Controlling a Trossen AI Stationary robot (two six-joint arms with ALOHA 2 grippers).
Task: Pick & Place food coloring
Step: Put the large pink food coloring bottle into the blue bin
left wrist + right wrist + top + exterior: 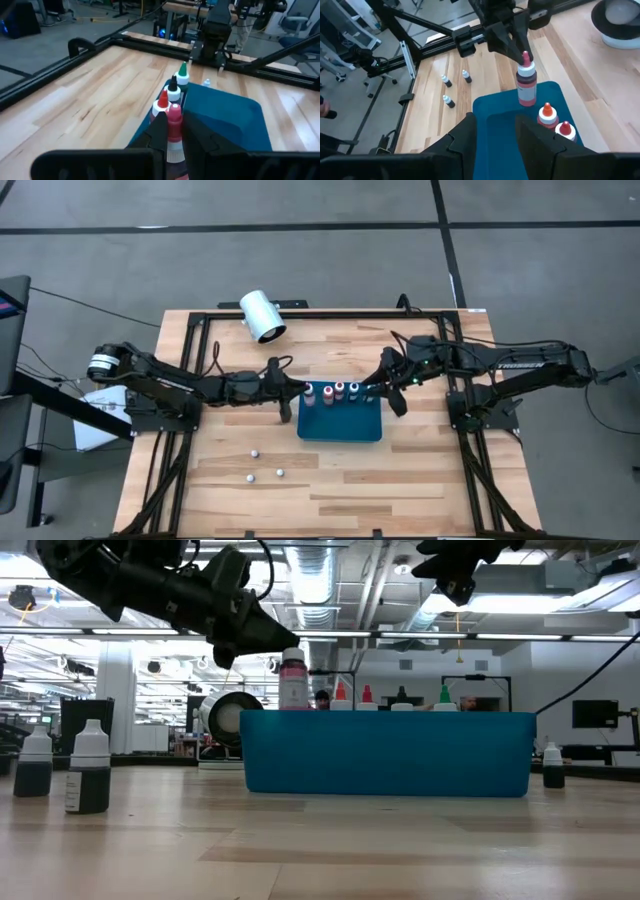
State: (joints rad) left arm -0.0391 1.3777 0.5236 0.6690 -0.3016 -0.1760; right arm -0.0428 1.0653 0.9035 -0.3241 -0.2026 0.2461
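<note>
The left gripper [300, 389] is at the left end of the blue tray [340, 425], its fingers [159, 131] closed on a pink bottle [526, 86] with a pink tip and white collar. In the low view this bottle [293, 680] stands upright above the tray's rim [390, 754], near its left end, and its base is hidden behind the wall. From the right wrist view the bottle appears just over the tray's far corner, held from above by the dark fingers. Beside it in the tray stand more food coloring bottles: one with an orange tip [548, 114], one with a red tip [565, 130], and in the left wrist view a red-capped one [161, 105], a black-capped one [173, 91] and a green-capped one [182, 77] in a row along the tray's back edge. The right gripper [385, 388] hovers over the right end of the tray with its fingers [465, 137] spread apart and nothing between them. Three small bottles [255, 453] stand loose on the counter [420, 480] in front of the tray toward the left; in the low view two dark ones [88, 770] with white caps stand at the left. A white cylinder [262, 316] lies on its side near the counter's back edge.
</note>
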